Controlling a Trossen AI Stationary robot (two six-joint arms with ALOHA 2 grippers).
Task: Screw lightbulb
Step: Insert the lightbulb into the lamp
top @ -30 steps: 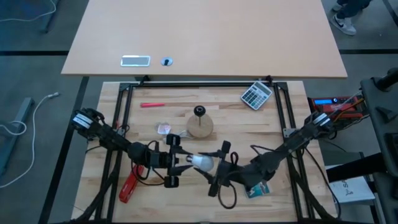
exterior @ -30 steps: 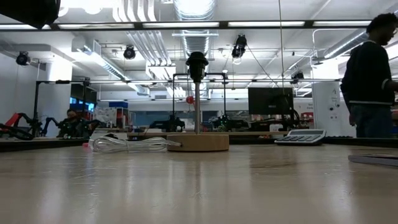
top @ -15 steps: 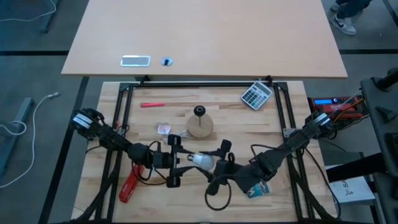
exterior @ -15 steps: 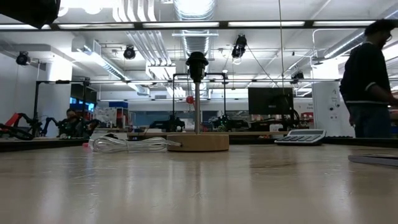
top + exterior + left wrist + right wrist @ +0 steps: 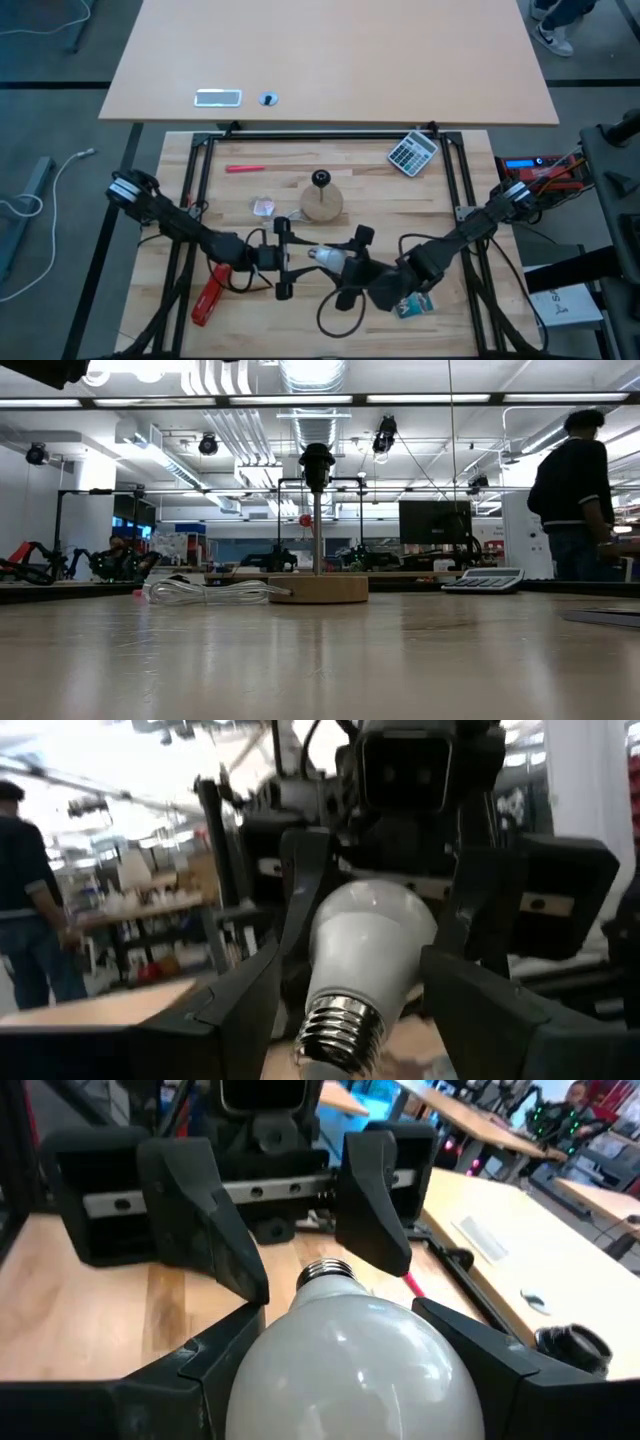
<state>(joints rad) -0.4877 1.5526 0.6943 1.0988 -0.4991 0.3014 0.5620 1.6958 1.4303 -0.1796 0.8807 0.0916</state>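
Now that the left gripper [image 5: 283, 260] has spread its jaws wide off the screw base, the lightbulb [image 5: 328, 259] hangs near the table's front middle clamped by its white head in the right gripper [image 5: 352, 267] alone, but the handover isn't finished and the left gripper takes the bulb again next.

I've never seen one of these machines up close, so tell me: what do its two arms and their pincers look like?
Both are slim, dark, jointed arms with black cables looping alongside. The left gripper and the right gripper each end in two flat, angular black fingers mounted on a silvery crossbar beneath a boxy black housing.
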